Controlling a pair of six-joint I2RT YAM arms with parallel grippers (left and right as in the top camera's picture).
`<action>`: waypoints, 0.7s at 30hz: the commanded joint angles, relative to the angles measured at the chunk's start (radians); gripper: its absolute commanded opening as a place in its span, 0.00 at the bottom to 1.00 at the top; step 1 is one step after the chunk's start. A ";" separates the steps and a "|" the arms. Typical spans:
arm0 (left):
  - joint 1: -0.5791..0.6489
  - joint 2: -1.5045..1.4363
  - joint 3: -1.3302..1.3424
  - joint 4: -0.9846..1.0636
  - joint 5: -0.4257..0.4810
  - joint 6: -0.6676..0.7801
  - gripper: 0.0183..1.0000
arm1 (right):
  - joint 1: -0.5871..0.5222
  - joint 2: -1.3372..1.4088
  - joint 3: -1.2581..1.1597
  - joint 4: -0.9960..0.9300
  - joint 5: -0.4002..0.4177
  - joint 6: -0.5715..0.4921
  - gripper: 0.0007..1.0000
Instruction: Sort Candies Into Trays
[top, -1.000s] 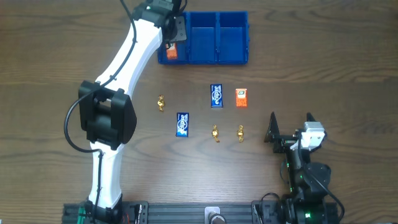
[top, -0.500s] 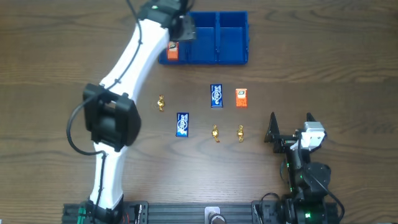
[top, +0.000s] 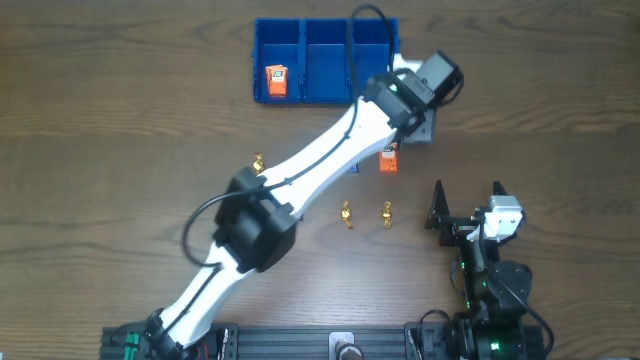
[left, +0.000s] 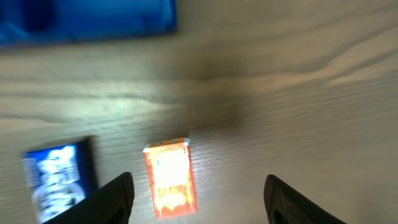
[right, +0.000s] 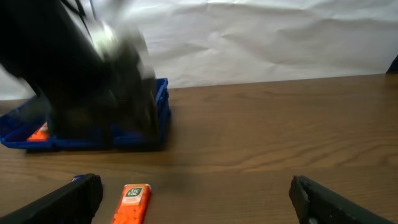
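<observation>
A blue tray (top: 325, 98) with three compartments stands at the table's far edge, and one orange candy (top: 276, 80) lies in its left compartment. My left arm stretches across to the right, and its gripper (top: 424, 122) hovers open just right of the tray. In the left wrist view the gripper (left: 198, 182) is above a second orange candy (left: 170, 182), with a blue candy (left: 59, 182) beside it. That orange candy (top: 388, 160) lies on the table. My right gripper (top: 467, 200) rests open near the front right, holding nothing.
Three gold-wrapped candies (top: 259, 163) (top: 346, 214) (top: 386, 212) lie scattered mid-table. The left arm (right: 106, 81) blocks part of the tray (right: 25, 135) in the right wrist view, where the loose orange candy (right: 132, 202) also shows.
The left arm swung from the tray's left compartment across to the right, leaving an orange candy in that compartment. It now covers the blue candies in the top view. The right arm stayed still.
</observation>
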 joint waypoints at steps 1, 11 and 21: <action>0.003 0.122 0.004 -0.010 0.076 -0.060 0.67 | 0.003 -0.007 -0.004 -0.002 -0.002 -0.006 1.00; 0.006 0.141 0.002 -0.026 0.080 -0.069 0.68 | 0.003 -0.007 -0.004 -0.002 -0.002 -0.006 1.00; 0.006 0.142 -0.047 -0.025 0.081 -0.088 0.67 | 0.003 -0.007 -0.004 -0.002 -0.002 -0.006 1.00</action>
